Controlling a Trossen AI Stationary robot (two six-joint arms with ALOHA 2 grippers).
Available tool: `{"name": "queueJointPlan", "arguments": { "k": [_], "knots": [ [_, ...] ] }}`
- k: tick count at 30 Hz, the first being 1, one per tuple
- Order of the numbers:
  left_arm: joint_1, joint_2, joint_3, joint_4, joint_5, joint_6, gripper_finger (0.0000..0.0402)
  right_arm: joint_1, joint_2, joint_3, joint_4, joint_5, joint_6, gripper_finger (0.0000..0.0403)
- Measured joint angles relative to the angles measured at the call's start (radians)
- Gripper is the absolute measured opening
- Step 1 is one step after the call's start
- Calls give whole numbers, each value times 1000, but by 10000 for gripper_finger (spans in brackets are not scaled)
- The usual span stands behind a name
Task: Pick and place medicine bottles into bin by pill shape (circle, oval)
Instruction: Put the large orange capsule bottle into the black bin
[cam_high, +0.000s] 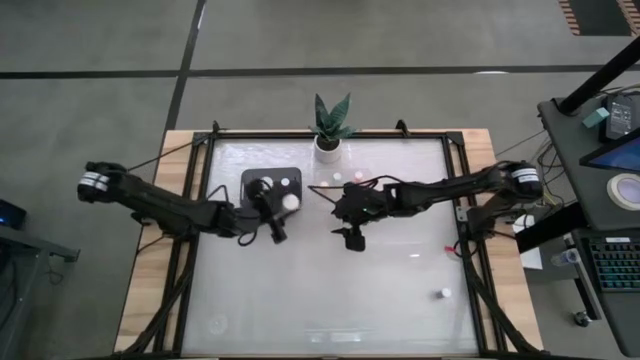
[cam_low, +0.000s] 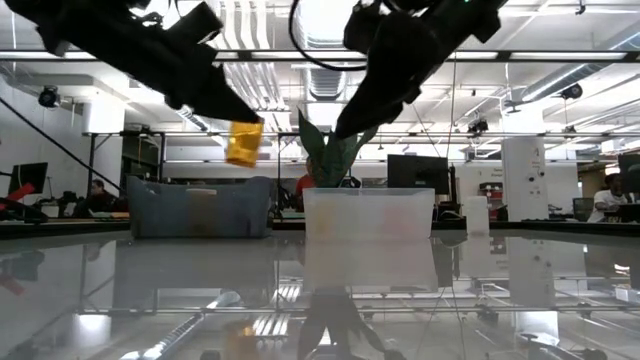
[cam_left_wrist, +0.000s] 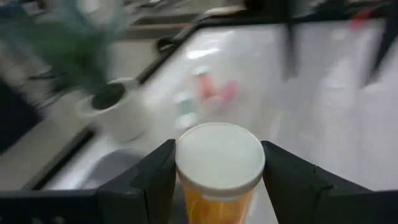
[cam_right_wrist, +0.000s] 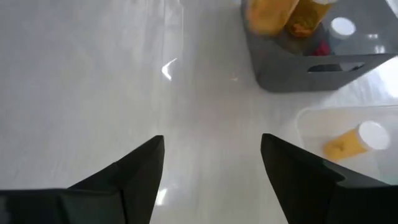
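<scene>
- One amber bottle (cam_left_wrist: 219, 180) with a white cap, clamped between the left gripper (cam_left_wrist: 217, 177) fingers, held above the bench (cam_high: 330, 290).
- Right gripper (cam_right_wrist: 211, 165) fingers spread, empty; a grey bin (cam_right_wrist: 311, 62) and one clear bin (cam_right_wrist: 336, 124) lie beyond them.

Amber bottle (cam_left_wrist: 219, 180), white cap; grey bin (cam_right_wrist: 311, 59)

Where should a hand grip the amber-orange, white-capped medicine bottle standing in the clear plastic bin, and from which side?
Grip the amber-orange, white-capped medicine bottle across its round body, coming from above. It stands upright, and the walls of the clear plastic bin would probably block a level approach.
</scene>
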Motion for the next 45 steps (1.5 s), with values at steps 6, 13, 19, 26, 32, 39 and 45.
{"name": "queueJointPlan", "arguments": {
  "k": [6,13,19,26,32,39,45],
  "knots": [
    [4,-121,-18,-167,-171,-110,189,0,-83,-83,30,0,42,246],
    [7,-152,-117,-154,-197,-280,190,0,-132,-188,154,-1,77,244],
    [8,-84,-164,-13,-231,-317,190,0,-141,-243,248,-1,96,241],
    [43,37,-167,123,-265,-317,190,0,-136,-248,261,-1,99,240],
    [87,152,-163,236,-266,-319,190,0,-136,-248,261,-2,99,240],
    [109,215,-162,245,-267,-344,190,0,-136,-248,261,-2,99,240],
    [109,220,-165,245,-266,-345,208,0,-136,-248,261,-2,99,240]
  ]
}}
